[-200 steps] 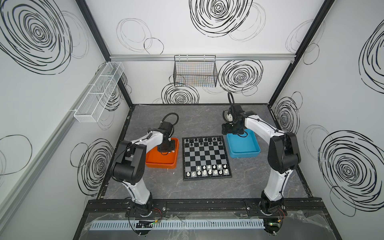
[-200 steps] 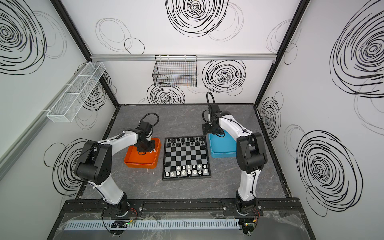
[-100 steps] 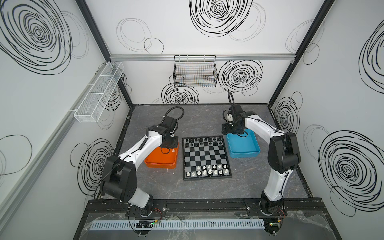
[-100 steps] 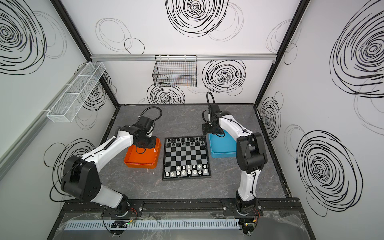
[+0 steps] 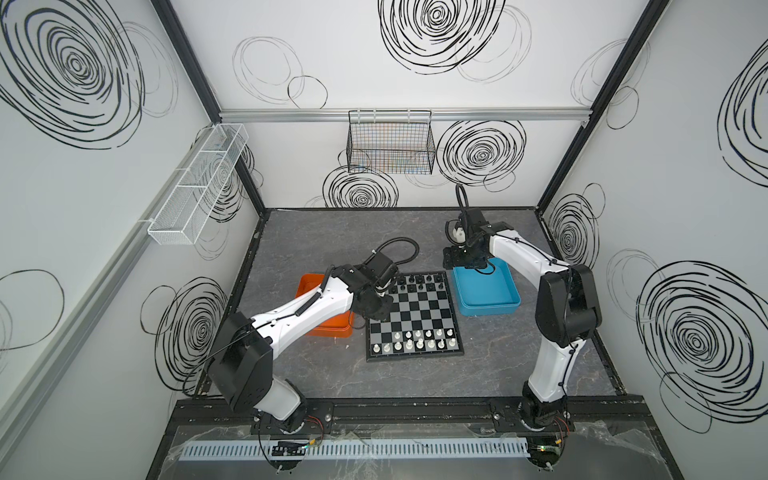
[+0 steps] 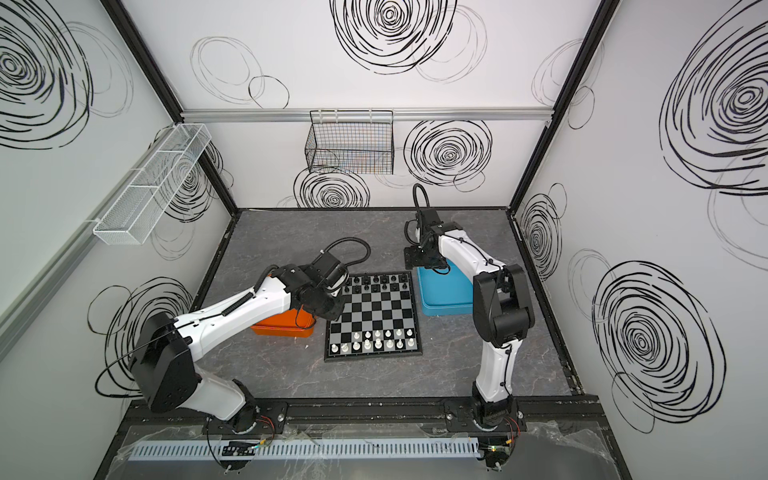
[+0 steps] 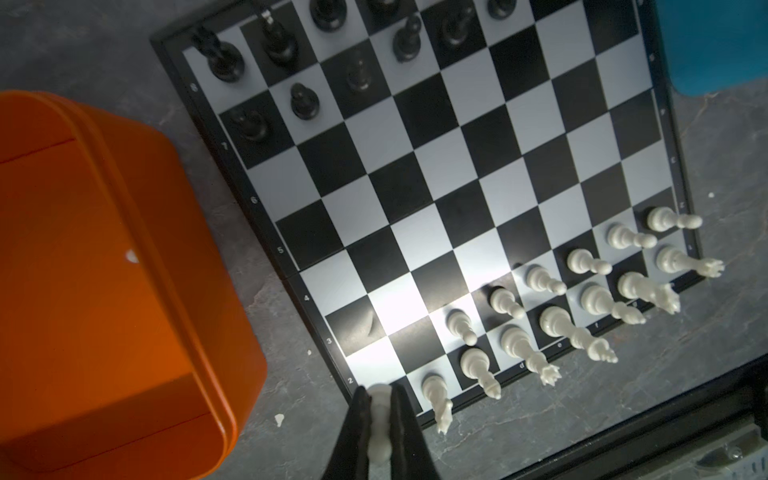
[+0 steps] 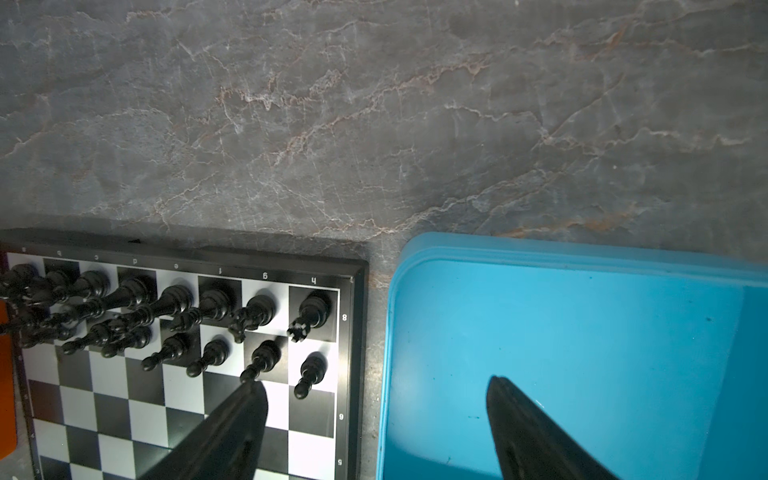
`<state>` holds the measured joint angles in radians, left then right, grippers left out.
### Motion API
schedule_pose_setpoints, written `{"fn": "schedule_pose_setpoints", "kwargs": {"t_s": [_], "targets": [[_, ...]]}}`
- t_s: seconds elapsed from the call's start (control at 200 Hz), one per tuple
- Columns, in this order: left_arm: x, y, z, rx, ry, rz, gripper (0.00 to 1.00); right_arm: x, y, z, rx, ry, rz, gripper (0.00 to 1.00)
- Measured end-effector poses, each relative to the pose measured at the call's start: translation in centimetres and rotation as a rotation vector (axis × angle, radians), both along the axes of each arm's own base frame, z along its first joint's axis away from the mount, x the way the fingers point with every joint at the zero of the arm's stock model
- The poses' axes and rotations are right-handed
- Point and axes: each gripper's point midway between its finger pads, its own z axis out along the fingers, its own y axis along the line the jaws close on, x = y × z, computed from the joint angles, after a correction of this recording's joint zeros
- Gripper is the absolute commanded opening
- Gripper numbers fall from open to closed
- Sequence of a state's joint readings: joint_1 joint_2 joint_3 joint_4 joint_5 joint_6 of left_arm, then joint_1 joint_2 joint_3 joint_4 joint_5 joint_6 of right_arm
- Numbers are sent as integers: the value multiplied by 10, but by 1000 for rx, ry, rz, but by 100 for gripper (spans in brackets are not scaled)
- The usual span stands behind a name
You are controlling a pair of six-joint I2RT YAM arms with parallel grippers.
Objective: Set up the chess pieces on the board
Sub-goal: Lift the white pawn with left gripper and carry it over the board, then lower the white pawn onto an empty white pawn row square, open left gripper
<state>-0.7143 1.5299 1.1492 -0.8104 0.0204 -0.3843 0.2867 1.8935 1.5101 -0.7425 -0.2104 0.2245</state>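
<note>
Now the left gripper (image 7: 380,395) reaches across the orange tray (image 7: 104,249), jaws pinching perhaps a white pawn (image 7: 379,428); the right gripper (image 8: 376,384) hovers by the blue tray (image 8: 540,254), jaws spread.

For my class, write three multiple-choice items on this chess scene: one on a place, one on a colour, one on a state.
1. In both top views the blue tray lies: A right of the board; B left of it; C on it.
2. The chess piece in the left gripper is: A black; B white; C orange.
3. The right gripper is: A open, empty; B shut on a pawn; C shut on the tray.
Key: 1A, the tray flanks the board's right edge; 2B, a pale piece sits between dark jaws; 3A, the jaws are spread wide.
</note>
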Motion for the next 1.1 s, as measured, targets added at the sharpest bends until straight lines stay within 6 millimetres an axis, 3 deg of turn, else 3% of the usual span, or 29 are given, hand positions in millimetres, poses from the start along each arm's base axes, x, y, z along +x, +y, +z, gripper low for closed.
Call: {"fn": "schedule_pose_setpoints", "kwargs": {"t_s": [0.23, 0.41, 1.101], "targets": [[-21, -19, -25, 1, 51, -45, 11, 0, 0, -2, 0, -1, 0, 87], [-27, -22, -37, -4, 66, -44, 11, -3, -1, -6, -3, 9, 0, 87], [-26, -23, -59, 9, 80, -26, 11, -4, -4, -9, -5, 16, -5, 87]]}}
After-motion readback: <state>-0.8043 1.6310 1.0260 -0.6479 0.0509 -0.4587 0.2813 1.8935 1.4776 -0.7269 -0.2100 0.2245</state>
